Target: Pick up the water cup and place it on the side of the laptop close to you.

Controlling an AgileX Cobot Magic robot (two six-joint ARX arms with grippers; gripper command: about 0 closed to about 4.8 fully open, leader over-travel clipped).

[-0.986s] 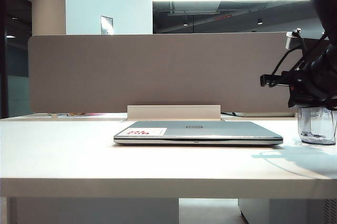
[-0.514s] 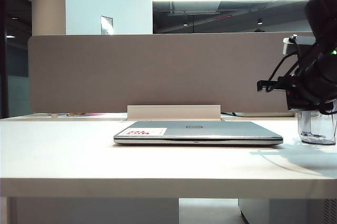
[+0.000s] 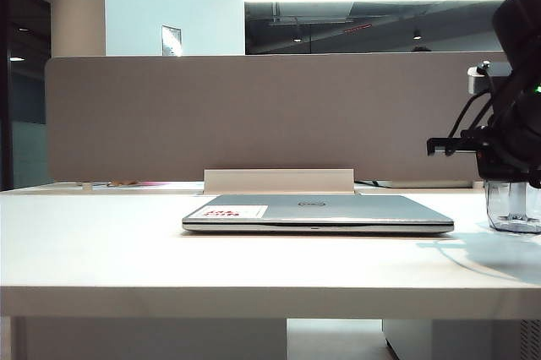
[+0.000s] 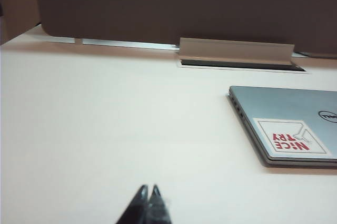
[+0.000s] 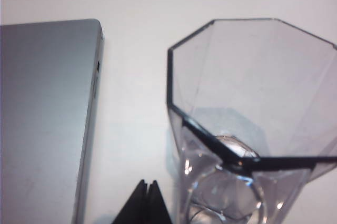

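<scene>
Right gripper hangs over the table with fingers pressed together, gripping nothing — the water cup stands upright just beside it, right of the closed laptop. Left gripper is clenched too, empty, low over bare tabletop left of the laptop.

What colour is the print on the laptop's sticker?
Red on white; the sticker on the laptop shows best in the left wrist view.

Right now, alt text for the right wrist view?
Right gripper with jaws shut and empty, beside the upright, empty water cup on the white table. The closed silver laptop lies just beyond, apart from the cup.
</scene>
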